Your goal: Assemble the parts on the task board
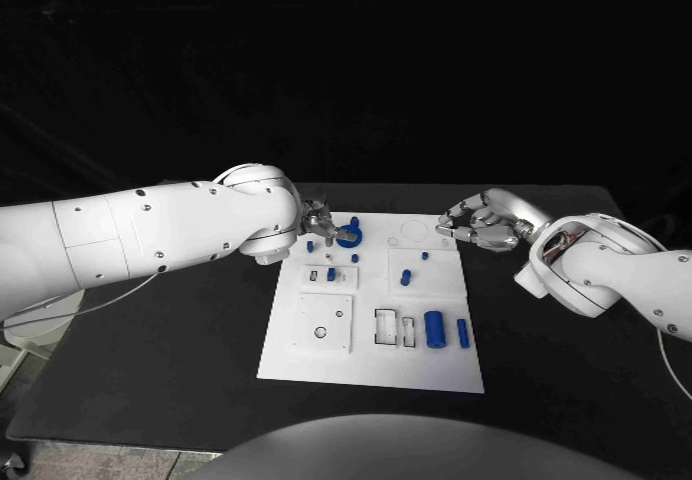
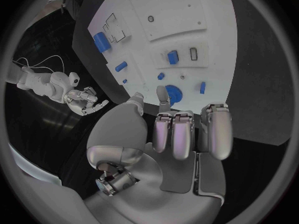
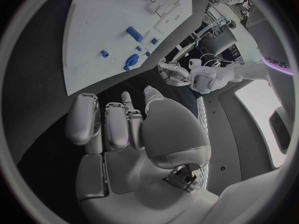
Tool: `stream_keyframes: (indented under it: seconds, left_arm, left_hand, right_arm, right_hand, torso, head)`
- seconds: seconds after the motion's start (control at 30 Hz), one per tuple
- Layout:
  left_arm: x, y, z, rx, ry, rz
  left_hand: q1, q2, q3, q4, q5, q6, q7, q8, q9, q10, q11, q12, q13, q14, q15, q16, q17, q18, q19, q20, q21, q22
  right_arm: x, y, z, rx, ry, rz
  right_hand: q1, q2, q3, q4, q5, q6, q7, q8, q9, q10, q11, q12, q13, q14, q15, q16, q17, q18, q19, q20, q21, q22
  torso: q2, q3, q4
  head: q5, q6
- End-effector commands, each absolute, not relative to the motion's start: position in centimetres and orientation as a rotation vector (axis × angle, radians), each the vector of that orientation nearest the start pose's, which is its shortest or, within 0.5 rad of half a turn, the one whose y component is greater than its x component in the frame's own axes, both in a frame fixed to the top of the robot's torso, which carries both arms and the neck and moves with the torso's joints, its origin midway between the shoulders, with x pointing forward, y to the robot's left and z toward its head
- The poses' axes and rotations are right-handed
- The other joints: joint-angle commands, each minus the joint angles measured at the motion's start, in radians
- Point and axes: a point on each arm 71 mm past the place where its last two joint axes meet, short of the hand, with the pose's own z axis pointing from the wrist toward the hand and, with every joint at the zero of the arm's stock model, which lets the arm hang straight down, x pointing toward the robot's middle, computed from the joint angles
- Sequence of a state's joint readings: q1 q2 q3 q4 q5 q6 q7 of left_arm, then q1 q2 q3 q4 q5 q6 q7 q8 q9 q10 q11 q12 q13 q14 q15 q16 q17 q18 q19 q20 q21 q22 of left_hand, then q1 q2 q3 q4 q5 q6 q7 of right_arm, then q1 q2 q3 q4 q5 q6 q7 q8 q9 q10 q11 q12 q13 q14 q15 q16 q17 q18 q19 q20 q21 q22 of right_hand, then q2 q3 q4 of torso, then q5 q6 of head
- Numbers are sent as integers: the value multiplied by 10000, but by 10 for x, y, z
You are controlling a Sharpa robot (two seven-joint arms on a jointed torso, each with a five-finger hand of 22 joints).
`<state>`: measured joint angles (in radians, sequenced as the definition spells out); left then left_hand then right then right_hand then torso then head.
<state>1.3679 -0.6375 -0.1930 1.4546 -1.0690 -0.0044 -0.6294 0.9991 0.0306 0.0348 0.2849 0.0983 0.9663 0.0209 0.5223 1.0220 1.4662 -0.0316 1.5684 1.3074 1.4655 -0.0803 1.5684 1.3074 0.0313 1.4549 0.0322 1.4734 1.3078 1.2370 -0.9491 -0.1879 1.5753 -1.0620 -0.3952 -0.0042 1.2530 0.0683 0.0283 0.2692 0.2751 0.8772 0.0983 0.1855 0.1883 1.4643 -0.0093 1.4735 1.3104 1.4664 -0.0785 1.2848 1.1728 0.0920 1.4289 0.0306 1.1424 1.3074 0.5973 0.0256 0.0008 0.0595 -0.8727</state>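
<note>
Apparently mid-placement: left hand (image 1: 320,222) at the white plastic task board's (image 1: 325,362) far edge, fingertips (image 2: 162,94) hovering above the round blue gear part (image 1: 351,237). Right hand (image 1: 480,226) hovers beside the board, fingers loosely curled, empty, likely waiting.

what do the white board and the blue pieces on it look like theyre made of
The task board looks like matte white plastic or painted sheet: flat, even, with no glare. The blue parts, such as the large cylinder and the round gear-like piece, look like moulded or printed plastic, uniformly coloured with a dull sheen.
</note>
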Motion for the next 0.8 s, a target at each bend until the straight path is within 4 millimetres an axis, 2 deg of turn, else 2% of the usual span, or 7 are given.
stream_keyframes:
  seconds: [0.03,0.13,0.23,0.37,0.63,0.8]
  left_arm:
    - [502,139,-195,-249,22108,-3013]
    - [505,132,-195,-13,22153,-3016]
    - [508,128,-197,78,22213,-3027]
    - [512,121,-208,94,22403,-3026]
    - [514,116,-227,-20,22630,-3059]
    - [514,117,-229,-183,22413,-3332]
  left_hand:
    - [129,-16,-54,-12,17,-87,14,47,32,1046,-101,24,2634,1053,-50,24,2634,99,9,-26,-8,1242]
    - [181,19,-50,-11,24,-111,14,60,67,1046,-101,24,2634,1053,-50,24,2634,97,13,-28,-7,1249]
    - [208,50,-45,-7,33,-126,14,66,88,1046,-101,24,2634,1053,-50,24,2634,97,13,-29,-9,1250]
    - [251,91,-45,-1,56,-190,25,45,112,1046,-96,24,2634,1053,-48,24,2634,103,-4,-30,-27,1234]
    - [306,130,-55,-3,82,-268,42,-7,124,1046,-83,24,2634,1053,-41,24,2634,101,-3,-26,-29,1241]
    - [536,157,-40,-71,211,-298,46,-32,176,1046,-74,24,2634,1053,-31,24,2634,100,0,-18,-34,1254]
  right_arm:
    - [461,-240,-214,1877,17758,7998]
    - [461,-239,-214,1845,17766,8050]
    - [461,-239,-214,1842,17781,8072]
    - [461,-239,-214,1860,17791,8091]
    - [460,-239,-214,1867,17811,8114]
    - [460,-241,-214,1880,17823,8093]
  right_hand:
    - [83,-36,29,2,48,61,-23,50,-17,180,45,-31,882,415,59,-34,-15,-64,-6,54,-38,1260]
    - [83,-36,29,2,48,61,-23,50,-17,180,45,-31,882,415,59,-34,-15,-64,-6,54,-38,1260]
    - [83,-36,29,2,48,61,-23,50,-17,180,45,-31,882,415,59,-34,-15,-64,-6,54,-38,1260]
    - [80,-35,27,7,56,65,-23,51,-19,185,47,-25,891,417,60,-26,-6,-65,-5,55,-34,1262]
    - [79,-31,28,10,61,68,-22,52,-20,186,48,-24,892,416,61,-29,-9,-63,-7,56,-43,1260]
    - [80,-30,29,11,66,69,-22,52,-21,186,49,-24,893,416,62,-29,-10,-63,-7,57,-41,1261]
  torso:
    - [22,-8,-11]
    - [30,-15,-7]
    - [21,-5,-6]
    - [10,-1,-4]
    - [24,-15,-9]
    - [2,1,13]
  head:
    - [-10,1]
    - [-11,1]
    - [25,1]
    - [34,1]
    - [-29,1]
    - [-26,1]
